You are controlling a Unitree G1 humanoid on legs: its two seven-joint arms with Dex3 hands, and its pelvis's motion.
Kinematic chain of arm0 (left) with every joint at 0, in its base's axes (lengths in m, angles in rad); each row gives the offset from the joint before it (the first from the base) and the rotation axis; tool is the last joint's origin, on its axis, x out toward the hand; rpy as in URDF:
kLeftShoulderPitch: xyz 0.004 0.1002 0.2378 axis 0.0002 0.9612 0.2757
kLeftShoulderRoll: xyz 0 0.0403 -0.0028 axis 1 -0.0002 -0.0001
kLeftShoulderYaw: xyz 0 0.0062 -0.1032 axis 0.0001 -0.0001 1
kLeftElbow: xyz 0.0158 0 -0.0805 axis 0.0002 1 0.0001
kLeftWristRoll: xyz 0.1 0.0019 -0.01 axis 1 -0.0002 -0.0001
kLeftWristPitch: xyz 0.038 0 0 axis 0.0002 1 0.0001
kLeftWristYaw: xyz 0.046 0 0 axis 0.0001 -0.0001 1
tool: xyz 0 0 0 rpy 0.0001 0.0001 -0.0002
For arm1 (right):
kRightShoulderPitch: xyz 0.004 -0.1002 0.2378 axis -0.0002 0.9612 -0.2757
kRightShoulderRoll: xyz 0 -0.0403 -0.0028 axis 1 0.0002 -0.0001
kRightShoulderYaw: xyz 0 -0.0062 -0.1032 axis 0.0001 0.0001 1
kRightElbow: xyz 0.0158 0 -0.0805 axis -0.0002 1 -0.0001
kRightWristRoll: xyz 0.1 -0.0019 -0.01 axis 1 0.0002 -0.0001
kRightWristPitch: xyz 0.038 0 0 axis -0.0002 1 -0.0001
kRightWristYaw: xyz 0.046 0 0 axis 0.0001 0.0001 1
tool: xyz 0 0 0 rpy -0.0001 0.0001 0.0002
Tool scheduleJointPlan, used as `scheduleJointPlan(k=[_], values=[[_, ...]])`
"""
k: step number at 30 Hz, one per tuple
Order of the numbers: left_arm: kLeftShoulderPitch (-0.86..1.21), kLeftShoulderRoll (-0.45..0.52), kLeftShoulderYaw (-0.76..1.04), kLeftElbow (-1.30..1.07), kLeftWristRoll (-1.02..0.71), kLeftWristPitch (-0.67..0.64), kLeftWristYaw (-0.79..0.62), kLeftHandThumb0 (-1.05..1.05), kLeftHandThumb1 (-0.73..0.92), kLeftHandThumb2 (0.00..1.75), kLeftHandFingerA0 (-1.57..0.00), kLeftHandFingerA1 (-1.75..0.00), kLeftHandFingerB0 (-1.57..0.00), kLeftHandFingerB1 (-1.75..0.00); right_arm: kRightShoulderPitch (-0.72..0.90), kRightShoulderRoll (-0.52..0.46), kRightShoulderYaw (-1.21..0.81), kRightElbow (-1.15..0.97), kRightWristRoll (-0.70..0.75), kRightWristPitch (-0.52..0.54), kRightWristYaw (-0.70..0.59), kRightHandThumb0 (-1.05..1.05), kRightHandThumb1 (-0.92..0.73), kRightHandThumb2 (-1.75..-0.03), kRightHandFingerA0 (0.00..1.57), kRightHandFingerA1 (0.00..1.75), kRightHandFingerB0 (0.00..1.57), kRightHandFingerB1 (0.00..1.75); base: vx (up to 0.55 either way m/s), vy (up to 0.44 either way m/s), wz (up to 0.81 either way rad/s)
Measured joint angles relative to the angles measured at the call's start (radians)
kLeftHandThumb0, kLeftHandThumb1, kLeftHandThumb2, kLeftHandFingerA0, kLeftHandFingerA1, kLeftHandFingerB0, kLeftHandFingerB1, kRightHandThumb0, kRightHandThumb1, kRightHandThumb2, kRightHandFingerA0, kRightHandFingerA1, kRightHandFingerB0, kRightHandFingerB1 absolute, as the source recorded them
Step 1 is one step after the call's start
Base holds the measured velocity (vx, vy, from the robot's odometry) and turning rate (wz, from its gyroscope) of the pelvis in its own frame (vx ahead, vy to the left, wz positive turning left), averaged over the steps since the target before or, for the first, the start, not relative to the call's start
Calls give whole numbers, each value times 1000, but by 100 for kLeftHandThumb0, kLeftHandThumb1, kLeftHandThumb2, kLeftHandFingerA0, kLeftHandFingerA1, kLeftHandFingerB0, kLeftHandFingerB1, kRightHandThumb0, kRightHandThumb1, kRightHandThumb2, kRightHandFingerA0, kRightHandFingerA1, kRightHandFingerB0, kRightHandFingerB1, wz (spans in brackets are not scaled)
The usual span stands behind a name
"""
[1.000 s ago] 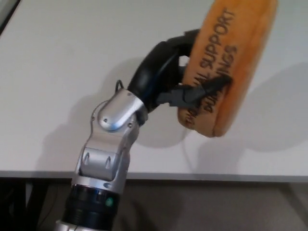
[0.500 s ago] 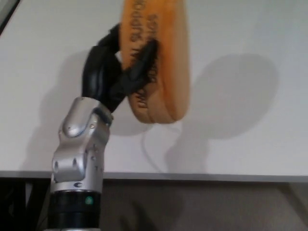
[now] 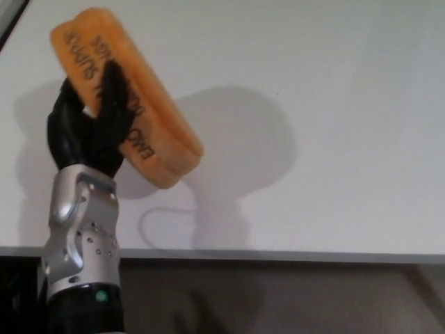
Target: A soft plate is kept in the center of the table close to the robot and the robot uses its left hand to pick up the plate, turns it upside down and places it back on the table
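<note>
Soft matt orange plate (image 3: 149, 132), smooth matt white table (image 3: 334, 104), brushed-metal forearm (image 3: 80, 223)

- left hand (image 3: 87, 129) swung from frame centre to far left, forearm now upright
- plate (image 3: 125, 94) carried along, rolled over, lettering now upside down
- its shadow on table (image 3: 334, 104) shifted left

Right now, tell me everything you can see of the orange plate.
The orange plate is a thick, padded-looking disc with rounded edges and a seam running round its rim, of what looks like soft foam or fabric. Black printed lettering crosses one face, partly hidden. It is held off the white table, tilted and nearly edge-on to the camera, at the left of the picture. The left hand grips it, black fingers lying across the printed face. Its shadow falls on the table behind it.
</note>
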Motion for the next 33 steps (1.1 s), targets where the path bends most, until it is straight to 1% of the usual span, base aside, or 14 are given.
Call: scheduleJointPlan(k=[1,8,14,16,19,20,21,22,23,24,29,30,31,33], values=[[2,-1,10,3,-9,0,14,-38,83,63,-93,-175,-42,-152,-1,0,0,0,0,0,0,-72,-88,-68,44,41,28,30,0,0,0],[19,-12,89,31,-78,0,136,-43,89,65,-92,-175,-31,-136,-2,0,0,0,-2,0,0,-73,-88,-67,44,43,28,31,0,0,0],[38,-27,149,56,-136,2,243,-36,88,66,-97,-175,-42,-124,-6,0,0,0,-2,0,0,-72,-88,-67,44,42,29,31,0,0,0],[46,-33,161,64,-151,5,275,-32,80,70,-96,-175,-48,-90,-7,0,0,0,-2,0,0,-71,-89,-67,44,43,28,32,0,0,0],[59,-44,176,80,-175,20,327,-33,80,63,-98,-175,-52,-98,-10,0,0,0,-2,0,0,-71,-89,-67,44,43,28,32,0,0,0],[61,-45,181,87,-181,27,345,-31,76,62,-99,-175,-54,-81,-12,0,0,0,-2,0,0,-72,-89,-67,45,43,28,32,0,0,0],[63,-46,183,91,-187,34,358,-28,69,67,-100,-175,-58,-78,-12,0,0,0,-2,0,0,-73,-88,-67,44,43,28,32,0,0,0],[66,-49,186,99,-197,49,381,-28,69,67,-100,-175,-58,-78,-13,0,0,0,-2,0,0,-73,-88,-67,44,43,28,32,0,0,0],[69,-50,186,104,-202,61,397,-29,73,62,-103,-175,-59,-129,-13,0,0,0,-2,0,-1,-73,-88,-67,44,42,28,31,0,0,0],[73,-50,185,111,-208,80,416,-28,72,62,-103,-175,-61,-140,-14,0,0,0,-3,0,-1,-73,-88,-67,43,41,27,31,0,0,0],[83,-50,162,115,-229,148,451,-30,70,60,-100,-175,-65,-108,-16,0,-1,0,-3,0,-1,-72,-88,-67,43,41,28,30,0,0,0],[84,-50,156,114,-234,157,454,-30,70,60,-100,-175,-65,-108,-17,0,-1,0,-3,0,-2,-72,-88,-67,43,41,28,30,0,0,0],[86,-50,144,114,-240,177,460,-29,71,61,-99,-175,-65,-127,-17,0,-1,0,-3,0,-2,-72,-88,-67,44,42,28,31,0,0,0],[87,-51,126,112,-247,198,465,-31,69,60,-99,-175,-64,-116,-18,0,-1,0,-3,0,-2,-72,-88,-67,44,42,28,31,0,0,0]])
